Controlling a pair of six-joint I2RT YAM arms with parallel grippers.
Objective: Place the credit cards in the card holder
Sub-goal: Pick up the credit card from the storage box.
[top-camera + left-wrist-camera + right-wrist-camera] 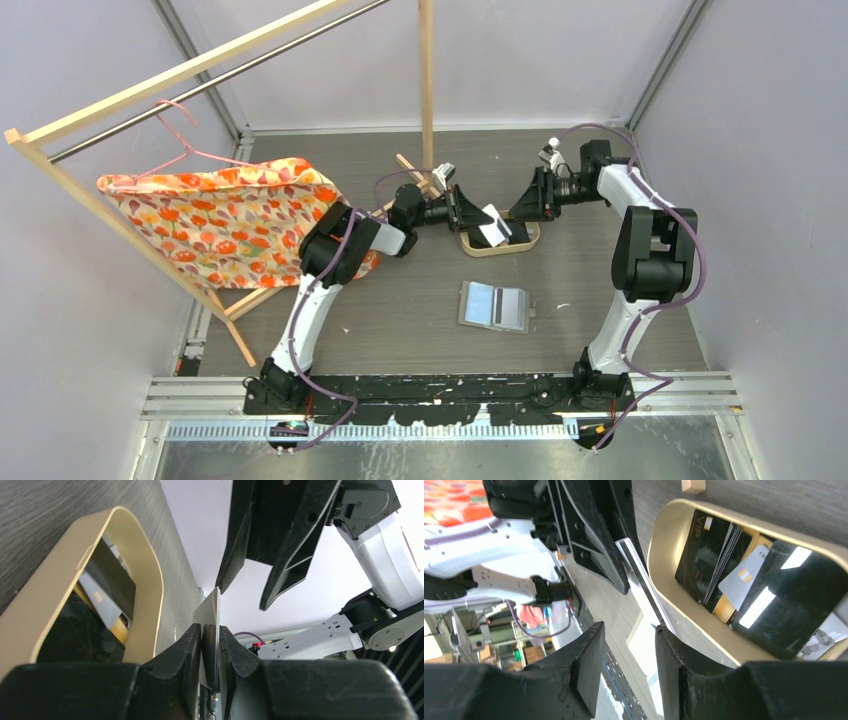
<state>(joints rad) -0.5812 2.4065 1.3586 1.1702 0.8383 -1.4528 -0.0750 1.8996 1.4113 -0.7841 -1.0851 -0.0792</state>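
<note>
A whitish credit card (492,226) stands on edge above the oval light-wood tray (470,245), with my left gripper (476,220) shut on it. The left wrist view shows that card (210,607) pinched edge-on in the left gripper (211,628). My right gripper (513,214) faces it from the right, open and holding nothing. In the right wrist view the card (642,582) runs just beyond the right gripper (628,630). Several dark and light credit cards (719,565) lie in the tray (663,535). The grey card holder (493,305) lies open nearer the arms.
A wooden clothes rack (150,80) with a floral cloth (225,220) on a pink hanger stands at the left. Its upright post (427,80) rises just behind the tray. Grey walls close in the table on three sides.
</note>
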